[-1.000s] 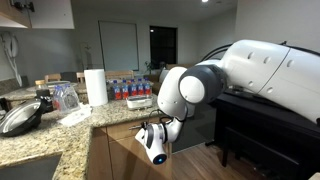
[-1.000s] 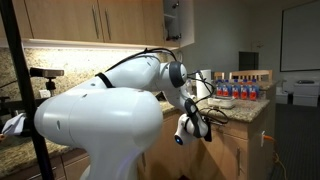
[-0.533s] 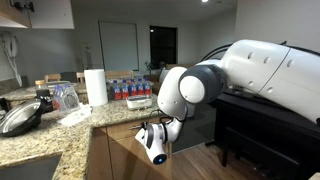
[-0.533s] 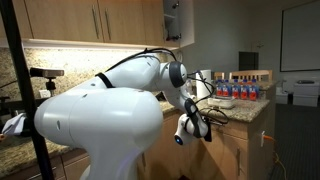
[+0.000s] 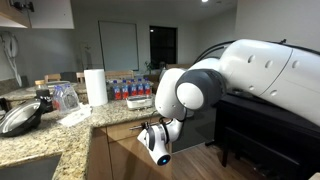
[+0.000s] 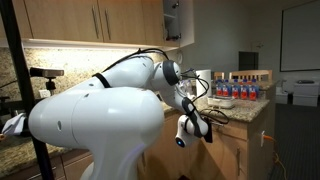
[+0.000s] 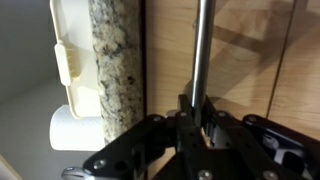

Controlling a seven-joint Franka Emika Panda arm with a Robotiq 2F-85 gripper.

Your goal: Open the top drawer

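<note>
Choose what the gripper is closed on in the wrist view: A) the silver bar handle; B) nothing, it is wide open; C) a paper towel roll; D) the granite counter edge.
A: the gripper is shut around the silver bar handle of the light-wood top drawer, beside the granite counter edge.

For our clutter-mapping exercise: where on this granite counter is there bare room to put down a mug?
The granite counter is bare in front, between the dark pan, the white cloth and the front edge. The back is crowded: paper towel roll, plastic container, row of bottles.
</note>
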